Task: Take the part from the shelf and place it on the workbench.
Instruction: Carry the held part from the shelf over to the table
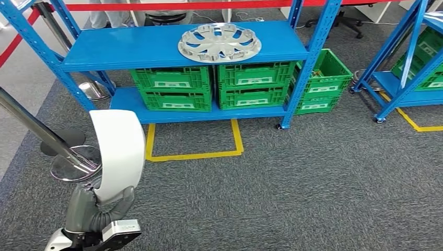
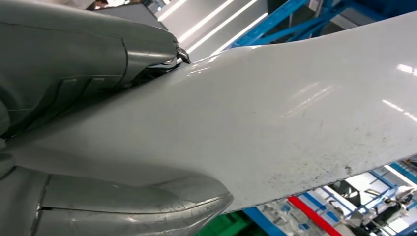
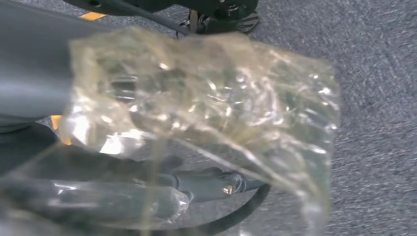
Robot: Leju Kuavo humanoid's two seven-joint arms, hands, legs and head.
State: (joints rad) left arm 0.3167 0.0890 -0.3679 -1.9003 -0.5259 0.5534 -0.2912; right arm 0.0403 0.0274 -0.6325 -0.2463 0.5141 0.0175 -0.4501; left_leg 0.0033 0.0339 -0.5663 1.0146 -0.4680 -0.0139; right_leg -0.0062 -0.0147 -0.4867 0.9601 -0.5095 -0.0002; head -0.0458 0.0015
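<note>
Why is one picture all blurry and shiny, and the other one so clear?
In the right wrist view, crinkly clear plastic sits close to the lens, out of focus, with bright glints. In the left wrist view, ceiling lights streak glare across the white part. The head view is sharp and evenly lit, showing the silver wheel cover clearly.

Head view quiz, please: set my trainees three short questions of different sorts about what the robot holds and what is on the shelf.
1. True or false: the left robot hand grips a white curved part.
2. What lies on the top level of the blue shelf? A) silver wheel cover B) cardboard box C) red bucket
3. Fill in: the crates on the level below are ___ in colour.

Key: 1 true; 2 A; 3 green.
</note>
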